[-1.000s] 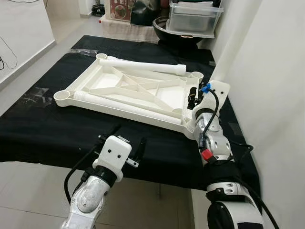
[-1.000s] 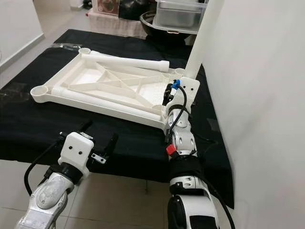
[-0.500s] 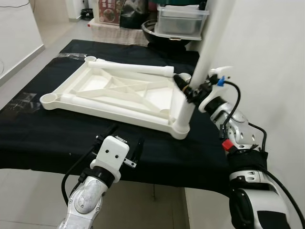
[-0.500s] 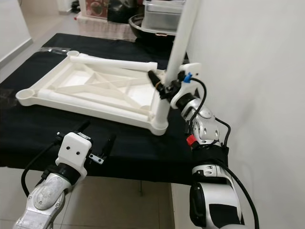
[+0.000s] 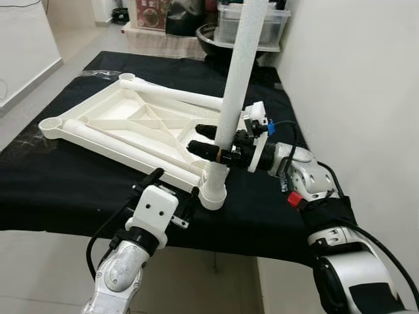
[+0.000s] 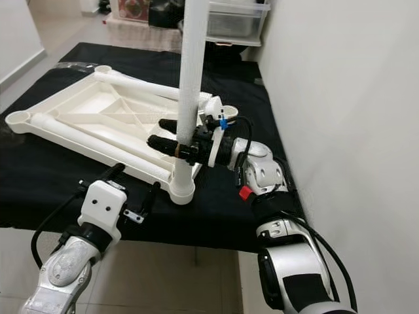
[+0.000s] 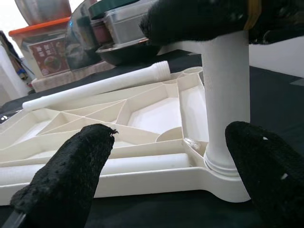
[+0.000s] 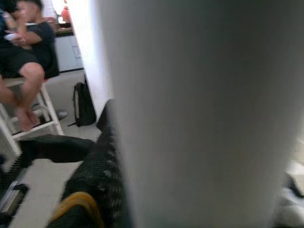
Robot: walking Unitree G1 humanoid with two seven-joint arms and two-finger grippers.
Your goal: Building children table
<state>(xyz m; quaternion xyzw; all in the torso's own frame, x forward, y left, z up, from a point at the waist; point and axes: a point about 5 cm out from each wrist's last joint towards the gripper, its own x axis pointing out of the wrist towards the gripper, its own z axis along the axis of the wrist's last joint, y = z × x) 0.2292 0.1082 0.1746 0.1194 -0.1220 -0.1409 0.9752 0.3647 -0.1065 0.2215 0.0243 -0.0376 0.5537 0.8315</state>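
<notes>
I count one white plastic tabletop (image 5: 141, 124), lying upside down on a black cloth (image 5: 59, 183) so its ribbed underside faces up. I count three white table legs. Two lie flat on the tabletop along its long sides: the far leg (image 5: 177, 97) and the near leg (image 5: 124, 149), their long axes running from my left to my right. The third, the upright leg (image 5: 237, 78), stands nearly vertical with a slight tilt, its foot seated in the corner socket (image 5: 213, 195) at the tabletop's near right corner.

My right gripper (image 5: 211, 140) reaches in sideways from the right, forearm roughly level above the cloth, its two black fingers closed around the upright leg low on its shaft. My left gripper (image 5: 177, 186) sits at the near edge of the cloth, arm rising from below and pointing toward the socket. In the left wrist view its fingers (image 7: 71, 175) are spread wide, holding nothing, with the upright leg's base between them farther off.

A clear storage bin (image 5: 252, 26) sits beyond the cloth.
</notes>
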